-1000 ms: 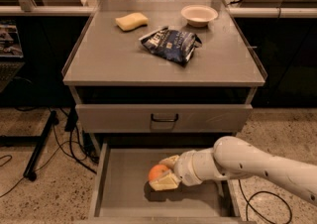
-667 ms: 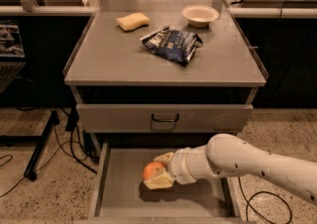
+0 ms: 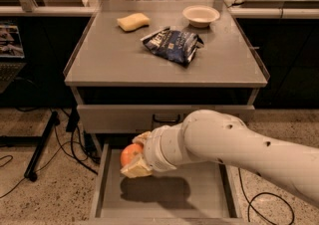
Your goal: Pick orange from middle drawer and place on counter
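The orange is a small round fruit held between the pale fingers of my gripper. The gripper is shut on it and holds it up above the left part of the open middle drawer, whose grey floor shows a shadow beneath. The white arm comes in from the right. The counter is the flat grey cabinet top above, behind the gripper.
On the counter lie a pale yellow sponge, a blue chip bag and a white bowl. A closed drawer front with a black handle sits just above the open drawer. Cables and a black stand leg are on the floor at left.
The gripper has lifted the orange up and to the left, from near the drawer floor to about the height of the closed drawer front's lower edge.
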`<act>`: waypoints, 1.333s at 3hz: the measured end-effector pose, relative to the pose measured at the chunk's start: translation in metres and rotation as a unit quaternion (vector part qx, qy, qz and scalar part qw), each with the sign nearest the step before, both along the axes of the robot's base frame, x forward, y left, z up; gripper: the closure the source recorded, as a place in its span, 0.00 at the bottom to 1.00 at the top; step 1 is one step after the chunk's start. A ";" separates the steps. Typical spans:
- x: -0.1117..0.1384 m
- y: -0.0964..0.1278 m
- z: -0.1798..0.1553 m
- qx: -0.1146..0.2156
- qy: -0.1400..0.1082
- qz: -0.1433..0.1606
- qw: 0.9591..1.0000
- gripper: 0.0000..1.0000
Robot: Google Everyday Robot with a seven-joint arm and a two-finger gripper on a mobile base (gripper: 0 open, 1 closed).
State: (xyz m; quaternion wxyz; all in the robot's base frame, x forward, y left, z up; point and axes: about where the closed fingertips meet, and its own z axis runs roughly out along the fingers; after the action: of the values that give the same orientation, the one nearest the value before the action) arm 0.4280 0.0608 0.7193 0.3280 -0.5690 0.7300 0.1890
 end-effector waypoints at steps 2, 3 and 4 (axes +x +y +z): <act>0.005 -0.006 0.005 0.022 -0.015 -0.013 1.000 1.00; 0.010 -0.019 0.044 0.047 -0.056 -0.015 0.997 1.00; 0.018 -0.064 0.113 0.055 -0.124 -0.011 0.991 1.00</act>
State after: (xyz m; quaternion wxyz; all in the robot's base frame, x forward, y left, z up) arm 0.4463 -0.0034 0.8327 0.4489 -0.5612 0.6782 0.1537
